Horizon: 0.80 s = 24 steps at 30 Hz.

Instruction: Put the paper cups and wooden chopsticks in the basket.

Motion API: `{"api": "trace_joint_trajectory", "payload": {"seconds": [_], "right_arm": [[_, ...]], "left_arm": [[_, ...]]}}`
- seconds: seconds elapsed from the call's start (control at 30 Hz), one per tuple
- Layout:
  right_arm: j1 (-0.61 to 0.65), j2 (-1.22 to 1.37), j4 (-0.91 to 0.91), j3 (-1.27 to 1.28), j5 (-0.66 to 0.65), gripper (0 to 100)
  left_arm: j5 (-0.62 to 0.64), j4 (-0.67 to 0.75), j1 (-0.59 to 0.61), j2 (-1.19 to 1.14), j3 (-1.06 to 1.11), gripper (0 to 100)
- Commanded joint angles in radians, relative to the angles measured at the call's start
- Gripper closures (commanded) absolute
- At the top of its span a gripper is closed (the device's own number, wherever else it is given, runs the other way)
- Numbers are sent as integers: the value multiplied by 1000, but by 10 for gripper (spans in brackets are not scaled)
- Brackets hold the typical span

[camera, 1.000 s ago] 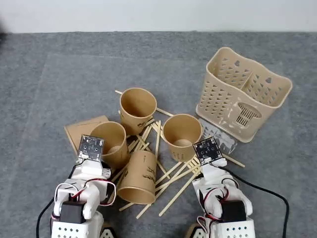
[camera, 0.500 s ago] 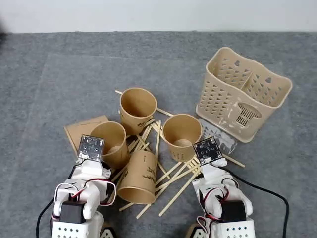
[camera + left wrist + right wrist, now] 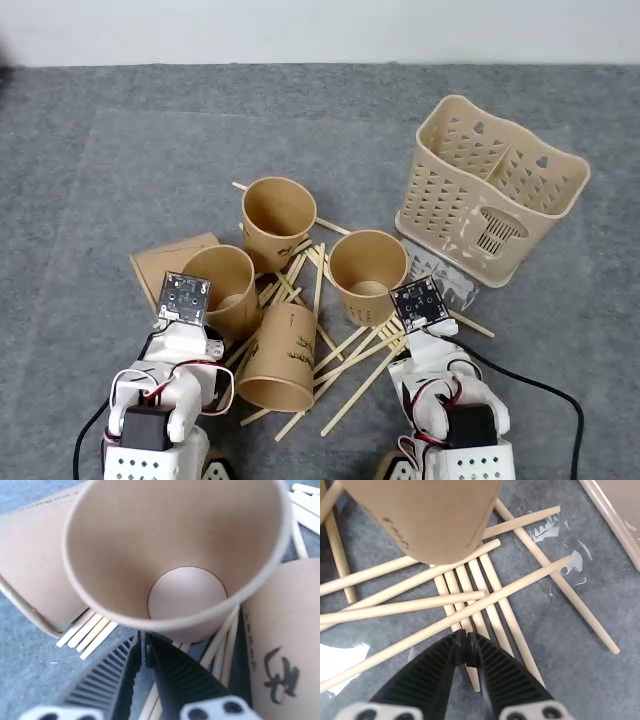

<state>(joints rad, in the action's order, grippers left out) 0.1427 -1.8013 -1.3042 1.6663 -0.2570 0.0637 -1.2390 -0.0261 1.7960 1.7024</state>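
Overhead, paper cups and wooden chopsticks lie heaped before both arms; the basket stands beyond, nearer the right arm. Left wrist: the left gripper, jaws pinched together, faces an upright cup just ahead. Right wrist: the right gripper, closed on nothing, points along several chopsticks.

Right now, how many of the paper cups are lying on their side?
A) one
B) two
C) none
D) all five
B: the tipped cup and the one at the far left lie on their side, in front of the two arms. The back cup, the left cup and the right cup stand mouth up.
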Motion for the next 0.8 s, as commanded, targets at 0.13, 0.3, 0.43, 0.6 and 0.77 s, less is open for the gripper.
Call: {"api": "trace_joint_trajectory", "payload": {"seconds": [0.13,0.3,0.43,0.6,0.77], "right_arm": [[-15,-13,-4,-12,-12,987],[-18,-13,-10,-161,-12,987],[-18,-13,-7,-308,-12,990],[-18,-10,18,-508,-6,991],[-18,4,24,-666,-5,991]], "left_arm": [[-11,-3,9,17,-19,985],[-11,-3,9,17,-19,985],[-11,-3,9,17,-19,985],[-11,-3,9,17,-19,985],[-11,-3,9,17,-19,985]]}}
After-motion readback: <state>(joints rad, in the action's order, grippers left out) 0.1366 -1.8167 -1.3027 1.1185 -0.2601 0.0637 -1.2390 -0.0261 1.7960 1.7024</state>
